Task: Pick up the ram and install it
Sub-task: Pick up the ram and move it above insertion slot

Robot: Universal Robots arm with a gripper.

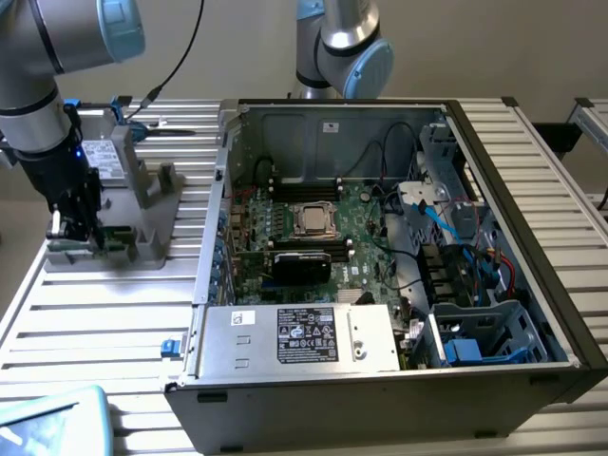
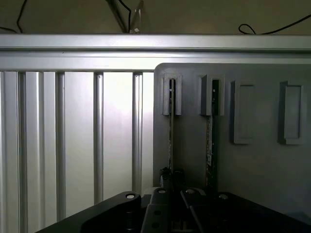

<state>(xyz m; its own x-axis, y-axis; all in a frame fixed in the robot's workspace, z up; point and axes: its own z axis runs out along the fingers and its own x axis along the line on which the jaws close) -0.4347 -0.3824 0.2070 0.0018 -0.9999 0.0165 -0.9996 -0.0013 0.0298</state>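
Observation:
The ram [image 2: 171, 136] stands on edge in a slot of the grey holder [image 2: 262, 165], a thin green stick seen end-on. My gripper [image 2: 171, 182] is shut on its near end, with the black fingers [image 2: 160, 196] pressed against both sides. A second green stick [image 2: 209, 141] stands in the neighbouring slot, untouched. In the exterior view my gripper [image 1: 81, 237] reaches straight down onto the holder [image 1: 142, 223] at the exterior view's left, on the slatted table. The open computer case [image 1: 532, 237] lies to its right, with black memory slots [image 1: 304, 193] beside the CPU socket [image 1: 312, 220].
A grey drive with a white sticker [image 1: 100, 157] sits upright at the back of the holder. The case's left wall [image 1: 214, 228] rises between holder and motherboard. A second arm's base [image 1: 342, 47] stands behind the case. A pale blue object [image 1: 47, 418] lies at the near left corner.

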